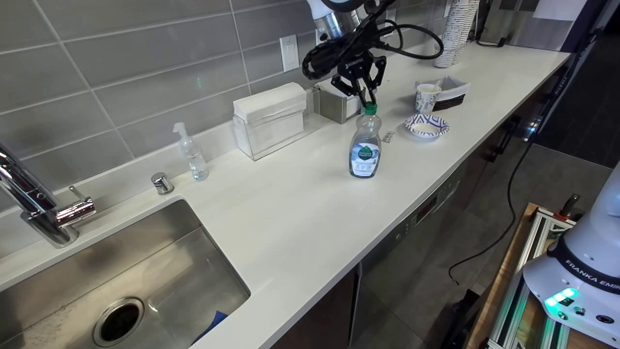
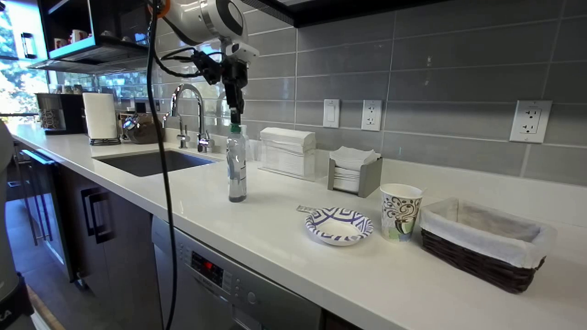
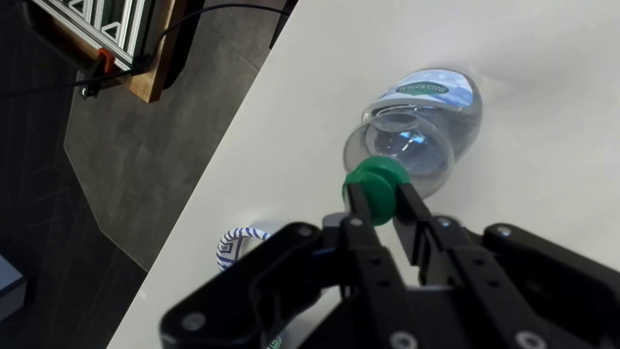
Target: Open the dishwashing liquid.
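The claw (image 3: 378,188) is pinching the cap (image 1: 370,109), the bottle (image 1: 365,150) standing upright right beneath it, between the front and wall edges of the table (image 1: 290,213), long axis pointing up into the grip, so any twist should turn about that line!

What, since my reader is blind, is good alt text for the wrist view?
A black tool is at the green cap of an upright clear dishwashing liquid bottle on a white counter. A patterned bowl shows partly behind the tool.

Window (image 2: 20,87) overexposed, sheen on tiles (image 2: 270,91), soft shadows, claw (image 3: 380,194) slightly blurred
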Available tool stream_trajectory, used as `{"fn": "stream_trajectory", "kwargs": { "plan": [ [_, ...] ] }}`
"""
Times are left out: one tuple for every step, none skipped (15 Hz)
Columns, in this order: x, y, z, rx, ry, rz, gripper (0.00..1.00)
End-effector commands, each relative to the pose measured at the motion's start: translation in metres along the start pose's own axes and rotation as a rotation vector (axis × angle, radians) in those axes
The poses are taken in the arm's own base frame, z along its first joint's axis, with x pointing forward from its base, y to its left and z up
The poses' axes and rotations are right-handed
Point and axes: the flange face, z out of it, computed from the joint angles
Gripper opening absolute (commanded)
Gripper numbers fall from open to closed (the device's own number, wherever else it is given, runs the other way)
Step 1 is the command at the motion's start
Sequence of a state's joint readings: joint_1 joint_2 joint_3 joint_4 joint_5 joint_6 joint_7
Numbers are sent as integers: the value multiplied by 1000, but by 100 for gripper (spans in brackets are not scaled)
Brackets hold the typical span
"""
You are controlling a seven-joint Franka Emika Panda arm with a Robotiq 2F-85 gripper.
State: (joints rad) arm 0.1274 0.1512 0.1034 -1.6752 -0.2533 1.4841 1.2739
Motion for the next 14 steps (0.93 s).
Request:
{"fn": "stream_trajectory", "kwargs": {
  "plan": [
    [0, 4, -4, -20, 3, -7, 1],
    [0, 6, -7, -15, 4, -5, 3],
    [0, 8, -9, -5, 4, -6, 2],
    [1, 10, -11, 2, 4, -4, 0],
    [1, 11, -13, 9, 5, -4, 0],
    [2, 15, -14, 16, 3, -3, 0],
    [2, 17, -14, 22, 4, -3, 1],
    [3, 18, -13, 34, 0, -5, 0],
    [4, 20, -11, 57, 1, -7, 1],
    [5, 22, -10, 66, 7, -6, 1],
    [7, 24, -8, 74, 5, -11, 1],
    [8, 27, -7, 85, 11, -10, 27],
    [9, 30, -8, 99, 21, -6, 28],
    [9, 33, -9, 115, 28, -12, 35]
  ]
}}
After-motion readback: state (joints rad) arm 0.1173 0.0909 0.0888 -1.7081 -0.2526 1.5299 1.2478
